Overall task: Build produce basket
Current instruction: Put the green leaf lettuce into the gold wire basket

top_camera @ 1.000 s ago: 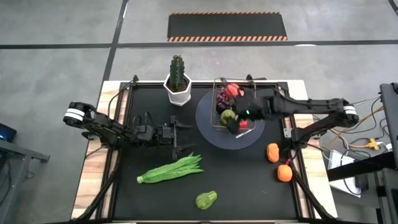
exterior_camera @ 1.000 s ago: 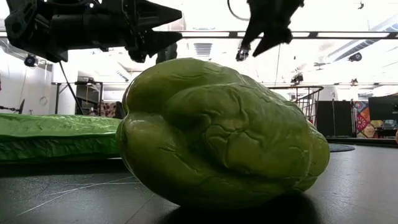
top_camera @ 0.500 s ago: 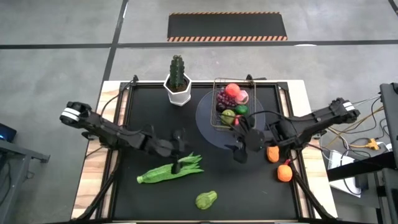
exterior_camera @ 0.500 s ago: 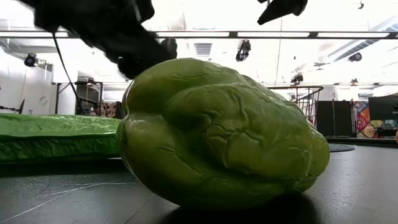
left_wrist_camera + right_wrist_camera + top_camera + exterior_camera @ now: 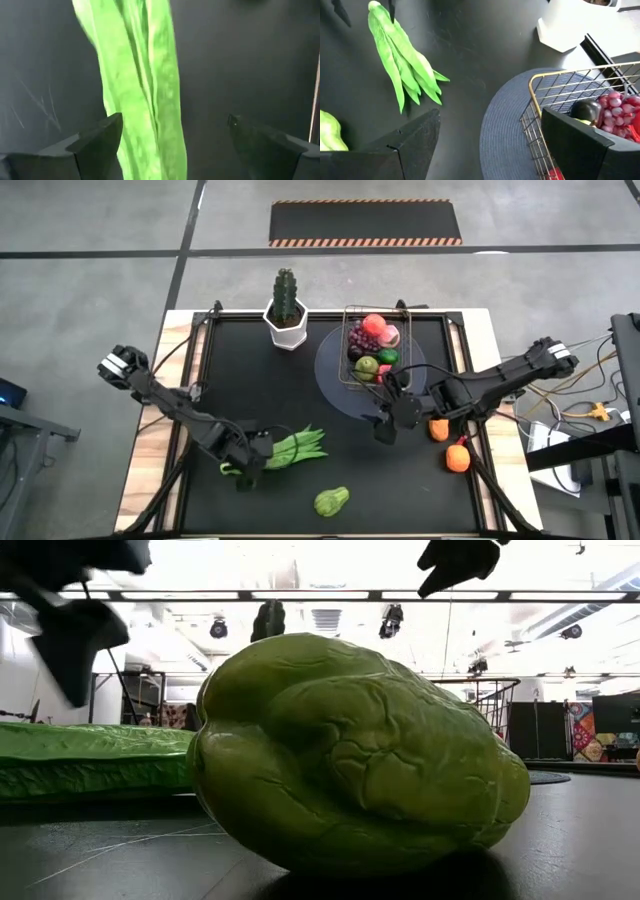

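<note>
Nearest the front edge of the black table (image 5: 250,370) lies a wrinkled green chayote (image 5: 331,501), on its side and apart from everything else; it fills the low view. Just beyond it, left of centre, the long green beans (image 5: 290,448) lie flat on the table. The left gripper (image 5: 243,468) is over their left end, jaws wide, 1 finger on either side of the bundle in the left wrist view, nothing held. To the right, 2 oranges (image 5: 448,442) sit near the table's right edge, 1 nearer than the other. Just left of the farther orange, the right gripper (image 5: 388,423) hangs over the near edge of the round grey placemat (image 5: 335,385), jaws wide and empty. On that placemat stands the wire basket (image 5: 352,378), holding purple grapes (image 5: 357,338), a red tomato (image 5: 374,325), a pink peach (image 5: 391,335) and green pieces. Farthest, left of the basket, a cactus stands in a white pot (image 5: 287,324). No writing or label can be read anywhere.
</note>
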`<state>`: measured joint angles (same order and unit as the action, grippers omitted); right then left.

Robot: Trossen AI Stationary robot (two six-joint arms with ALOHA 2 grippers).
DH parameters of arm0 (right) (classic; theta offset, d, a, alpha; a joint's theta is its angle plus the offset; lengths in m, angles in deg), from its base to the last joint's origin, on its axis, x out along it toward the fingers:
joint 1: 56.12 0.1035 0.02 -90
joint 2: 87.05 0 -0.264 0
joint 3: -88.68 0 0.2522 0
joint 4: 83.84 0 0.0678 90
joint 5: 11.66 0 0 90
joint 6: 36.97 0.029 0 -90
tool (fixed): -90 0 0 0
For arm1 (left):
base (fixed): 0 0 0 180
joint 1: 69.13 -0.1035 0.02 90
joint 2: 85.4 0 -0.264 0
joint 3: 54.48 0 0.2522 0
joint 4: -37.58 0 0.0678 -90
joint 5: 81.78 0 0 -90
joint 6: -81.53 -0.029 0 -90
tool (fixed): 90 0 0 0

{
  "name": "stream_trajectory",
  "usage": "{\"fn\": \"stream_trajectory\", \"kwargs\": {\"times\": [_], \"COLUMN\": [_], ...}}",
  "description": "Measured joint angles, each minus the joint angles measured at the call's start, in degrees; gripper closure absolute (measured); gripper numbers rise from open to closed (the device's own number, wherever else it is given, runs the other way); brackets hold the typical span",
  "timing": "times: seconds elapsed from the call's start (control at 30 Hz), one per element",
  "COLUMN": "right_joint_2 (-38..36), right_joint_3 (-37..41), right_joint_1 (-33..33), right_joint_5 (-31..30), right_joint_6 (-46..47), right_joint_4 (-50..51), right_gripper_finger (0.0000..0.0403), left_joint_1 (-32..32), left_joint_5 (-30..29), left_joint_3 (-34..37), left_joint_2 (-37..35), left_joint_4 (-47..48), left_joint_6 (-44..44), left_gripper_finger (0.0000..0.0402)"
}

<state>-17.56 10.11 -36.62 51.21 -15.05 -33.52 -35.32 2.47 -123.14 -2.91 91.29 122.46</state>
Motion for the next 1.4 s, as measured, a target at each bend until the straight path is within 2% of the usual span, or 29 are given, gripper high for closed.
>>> {"fn": "stream_trajectory", "kwargs": {"times": [0.13, 0.23, 0.57, 0.87, 1.07, 1.4], "right_joint_2": [0.0, 0.0, 0.0, 0.0, 0.0, 0.0], "right_joint_3": [2.2, 3.2, 4.0, 4.0, 4.0, 5.3], "right_joint_1": [0.0, 0.0, 0.0, 0.0, 0.0, 0.0], "right_joint_5": [0.0, 0.1, 0.1, 0.0, 0.0, -0.1], "right_joint_6": [0.1, 0.9, 2.5, 2.2, 2.1, 1.4], "right_joint_4": [-2.0, -3.0, -3.0, -3.0, -3.0, -4.1], "right_gripper_finger": [0.0076, 0.0076, 0.0076, 0.0076, 0.0076, 0.0076], "left_joint_1": [1.7, 1.7, 1.7, 1.6, 1.6, 1.6], "left_joint_5": [0.6, -1.2, -3.9, -5.2, -5.1, -6.2], "left_joint_3": [2.3, 4.0, 5.9, 7.7, 9.7, 9.6], "left_joint_2": [0.0, 0.0, 0.0, 0.0, 0.0, -0.2], "left_joint_4": [0.1, -0.1, -0.2, -0.4, -0.5, -0.3], "left_joint_6": [4.1, 5.6, 5.5, 9.0, 11.2, 11.2], "left_gripper_finger": [0.0059, 0.0059, 0.0059, 0.0064, 0.0120, 0.0263]}}
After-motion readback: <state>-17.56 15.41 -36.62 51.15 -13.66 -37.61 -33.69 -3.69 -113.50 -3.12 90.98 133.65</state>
